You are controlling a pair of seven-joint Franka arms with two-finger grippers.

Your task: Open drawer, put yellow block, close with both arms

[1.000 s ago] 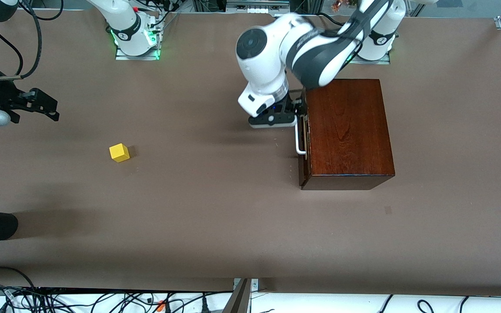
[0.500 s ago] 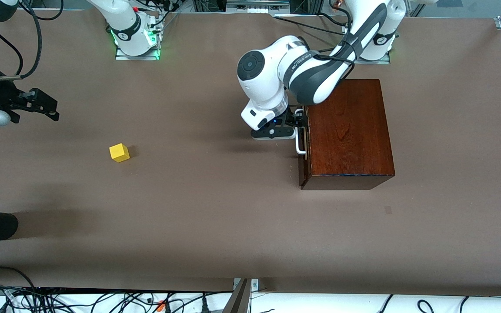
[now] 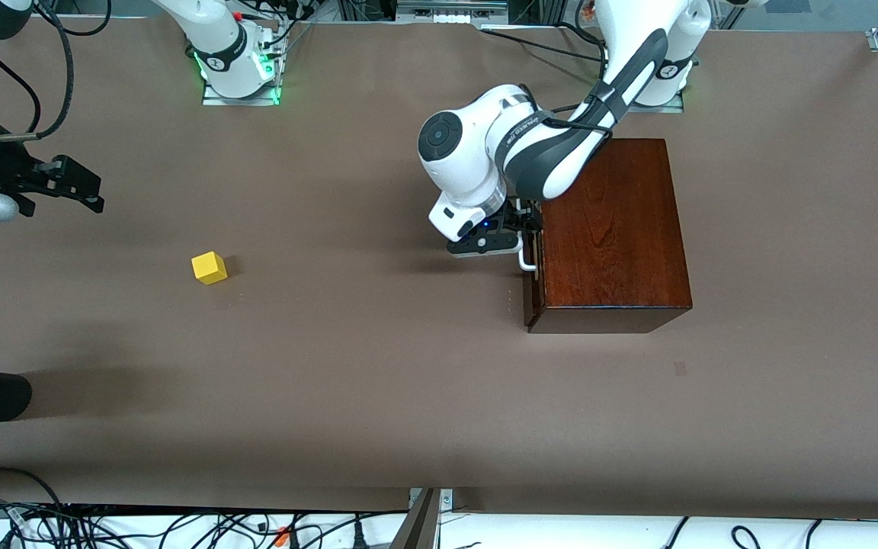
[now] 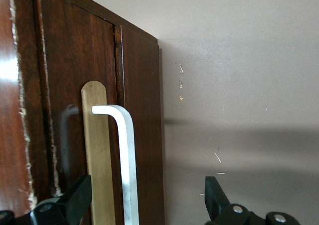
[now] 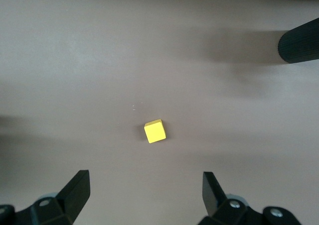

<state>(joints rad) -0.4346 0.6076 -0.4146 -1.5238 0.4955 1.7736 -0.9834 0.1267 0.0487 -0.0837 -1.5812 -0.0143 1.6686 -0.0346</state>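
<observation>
The rigid white U-shaped bar handle (image 4: 124,155) of the closed dark mahogany drawer (image 3: 533,252), likely slick, is straddled by the open left gripper (image 4: 144,205), best clamped mid-bar; the open right gripper (image 5: 144,197) is held waiting above the light, hard yellow cube (image 5: 155,131).

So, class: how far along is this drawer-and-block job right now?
Nothing is finished: the drawer sits shut in its box. In hand: the left end effector, open, straddles the white handle. Left: pull it open, fetch the yellow block lying on the table below the open, waiting right end effector, then close.
</observation>
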